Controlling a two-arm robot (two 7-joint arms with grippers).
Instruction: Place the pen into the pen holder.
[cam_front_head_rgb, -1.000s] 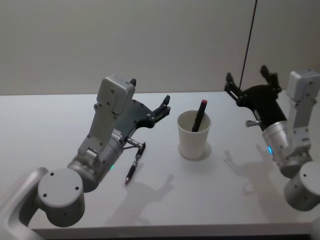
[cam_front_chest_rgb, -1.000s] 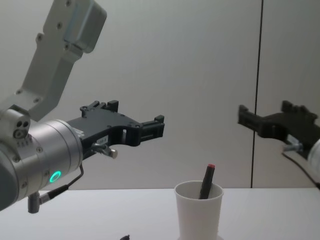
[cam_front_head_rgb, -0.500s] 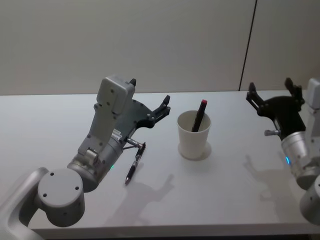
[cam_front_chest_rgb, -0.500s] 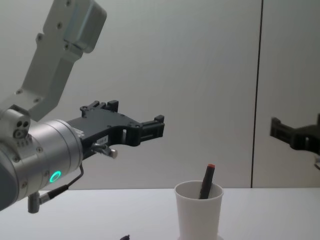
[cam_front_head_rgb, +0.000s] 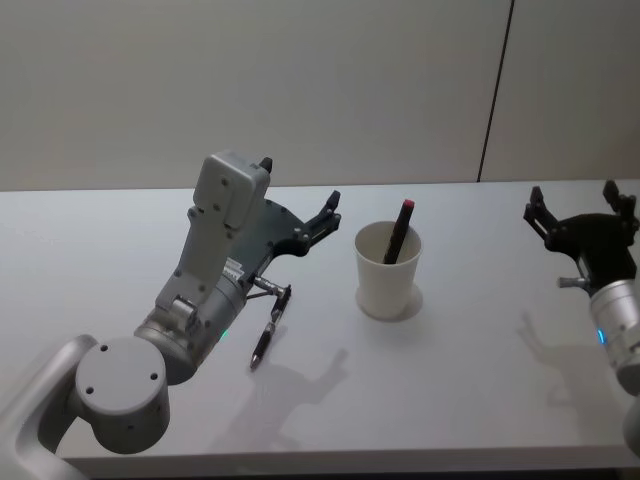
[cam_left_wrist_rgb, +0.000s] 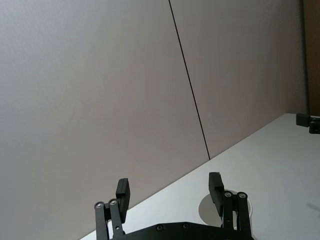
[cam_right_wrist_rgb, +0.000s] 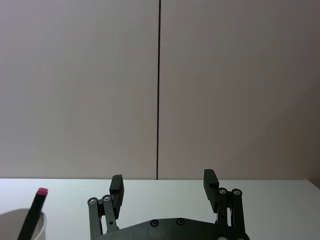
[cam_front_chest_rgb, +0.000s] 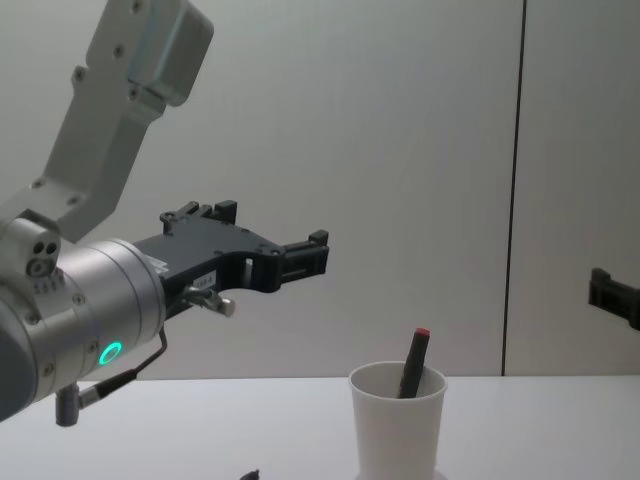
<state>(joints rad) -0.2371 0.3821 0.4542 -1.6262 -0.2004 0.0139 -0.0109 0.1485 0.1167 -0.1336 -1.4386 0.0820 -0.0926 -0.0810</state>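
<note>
On a white table (cam_front_head_rgb: 480, 400), the left claw (cam_left_wrist_rgb: 169, 186) hangs wide open and empty left of the paper cup (cam_front_head_rgb: 385, 275), the right claw (cam_front_head_rgb: 572, 198) equally wide, well to its right. A red-tipped pen (cam_front_head_rgb: 398, 232) leans inside the cup; a black pen (cam_front_head_rgb: 270, 325) lies beneath the left arm.

The pen holder (cam_front_head_rgb: 388, 272) looks like matt white paper, the table (cam_front_head_rgb: 120, 240) is smooth and matt, and the black pen (cam_front_head_rgb: 270, 328) on it looks glossy.
</note>
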